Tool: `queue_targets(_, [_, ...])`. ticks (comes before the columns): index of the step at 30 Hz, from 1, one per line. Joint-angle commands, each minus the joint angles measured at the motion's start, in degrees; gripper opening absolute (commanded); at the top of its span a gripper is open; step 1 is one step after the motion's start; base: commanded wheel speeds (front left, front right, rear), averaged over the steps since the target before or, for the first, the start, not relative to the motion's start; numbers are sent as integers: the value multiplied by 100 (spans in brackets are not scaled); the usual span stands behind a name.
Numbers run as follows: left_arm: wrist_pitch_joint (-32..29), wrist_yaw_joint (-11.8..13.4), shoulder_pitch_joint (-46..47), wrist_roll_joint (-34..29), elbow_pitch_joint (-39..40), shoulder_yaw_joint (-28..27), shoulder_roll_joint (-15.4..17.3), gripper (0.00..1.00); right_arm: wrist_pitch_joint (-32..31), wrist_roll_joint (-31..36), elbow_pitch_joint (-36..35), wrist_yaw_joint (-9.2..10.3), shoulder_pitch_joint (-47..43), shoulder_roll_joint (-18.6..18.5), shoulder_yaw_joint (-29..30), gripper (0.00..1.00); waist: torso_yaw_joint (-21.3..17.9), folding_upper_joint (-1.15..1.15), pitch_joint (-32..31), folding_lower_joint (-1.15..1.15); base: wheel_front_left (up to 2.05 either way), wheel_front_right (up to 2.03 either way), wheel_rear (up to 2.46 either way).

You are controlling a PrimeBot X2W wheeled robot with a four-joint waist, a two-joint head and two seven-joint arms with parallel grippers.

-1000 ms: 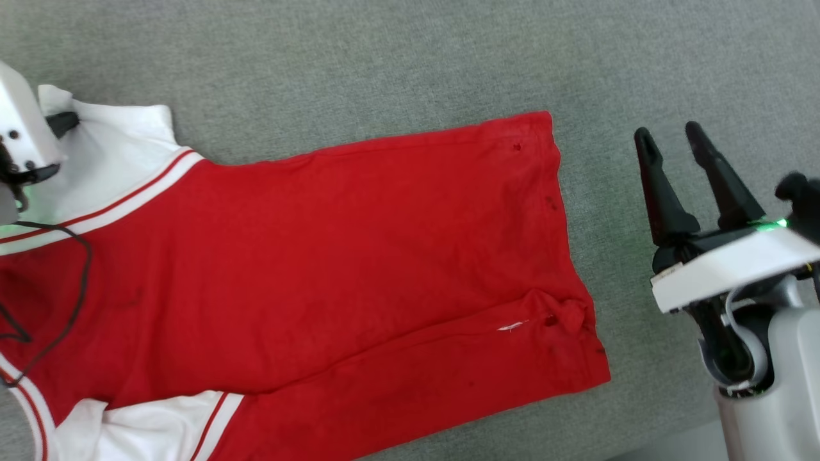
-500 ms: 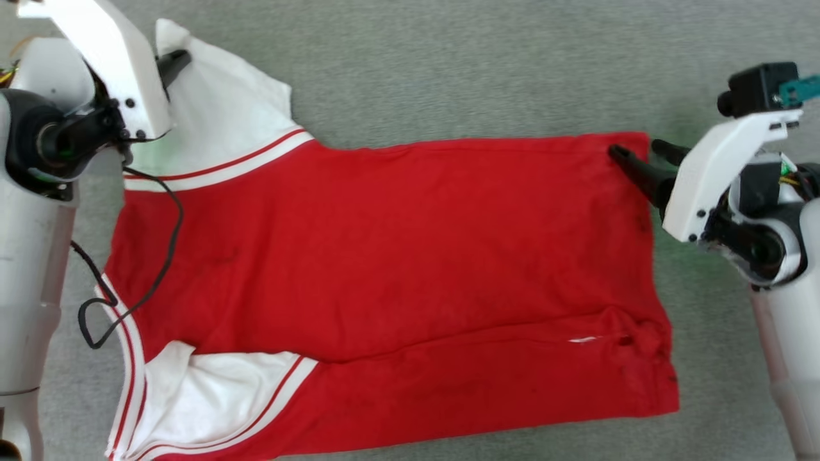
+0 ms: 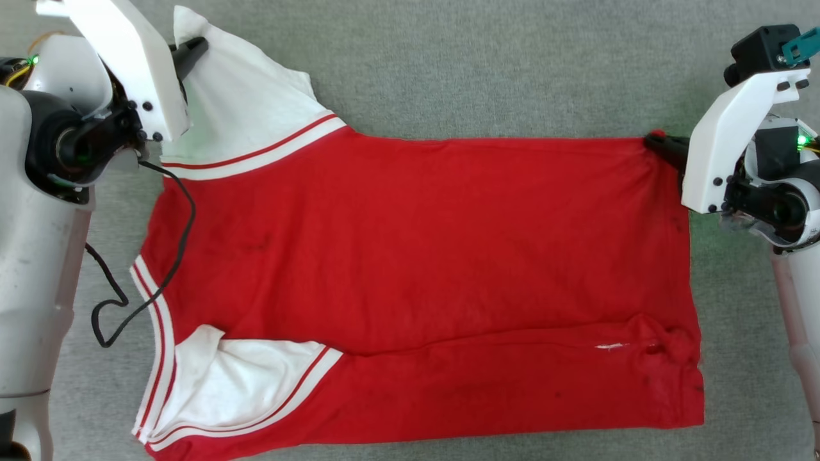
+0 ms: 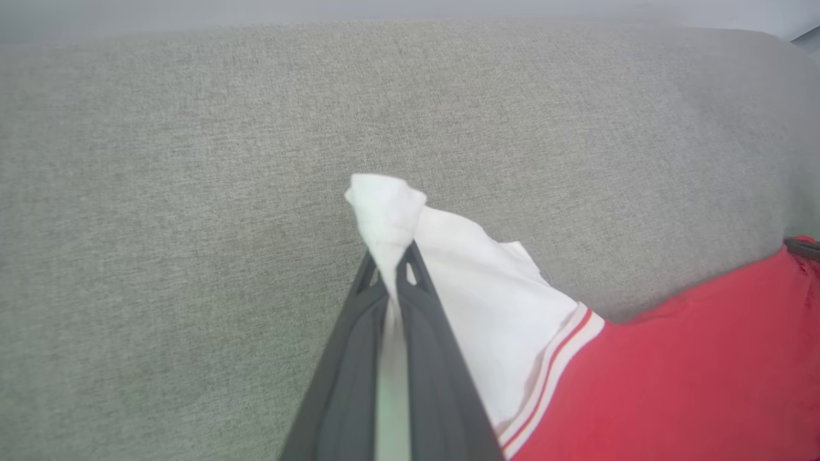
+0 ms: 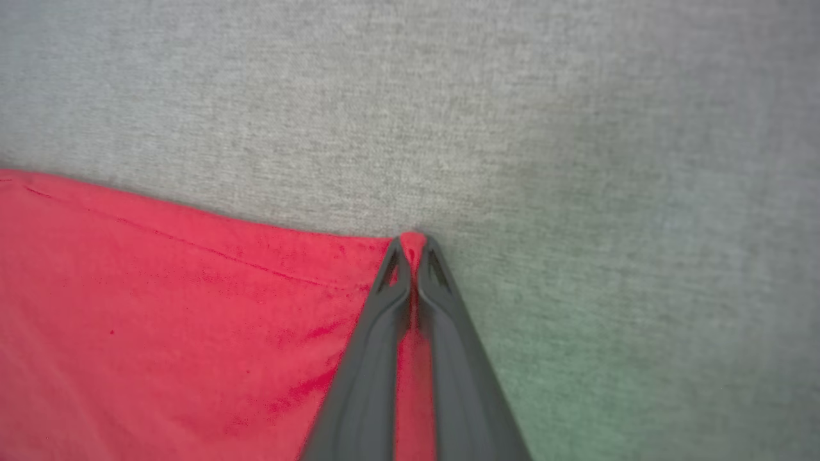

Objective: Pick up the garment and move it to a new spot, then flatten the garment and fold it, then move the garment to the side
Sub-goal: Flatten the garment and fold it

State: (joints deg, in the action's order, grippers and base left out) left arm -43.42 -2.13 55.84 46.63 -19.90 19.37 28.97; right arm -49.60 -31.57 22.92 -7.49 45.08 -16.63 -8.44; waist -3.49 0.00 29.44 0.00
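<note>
Garment [image 3: 416, 243] on grey cloth [image 3: 487, 64], corners in left hand [image 3: 194, 48], right hand [image 3: 658, 141]

Bright, even light lies on the grey woven fabric surface [image 3: 487, 70], almost shadowless. A green cast tints it at the right beside my long dark fingers [image 5: 371, 371], which blur near the lens; the red soft jersey shirt [image 5: 160, 307] smears there too.
</note>
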Motion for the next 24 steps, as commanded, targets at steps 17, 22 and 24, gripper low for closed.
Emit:
queue_targets(17, [1290, 292, -2787, 298, 1228, -571, 213, 0, 694, 82, -1279, 1, -1869, 29, 540, 0, 178, 0, -1510, 0, 0, 0, 0])
queue_targets(22, [1629, 582, -4207, 539, 1521, -754, 63, 0, 844, 23, -1425, 1, -2668, 128, 609, 0, 126, 0, -1712, 0, 0, 0, 0])
queue_targets(24, [1735, 648, -4630, 646, 1526, -775, -53, 0, 949, 51, -1420, 1, -2950, 142, 660, 0, 130, 0, -1758, 0, 0, 0, 0])
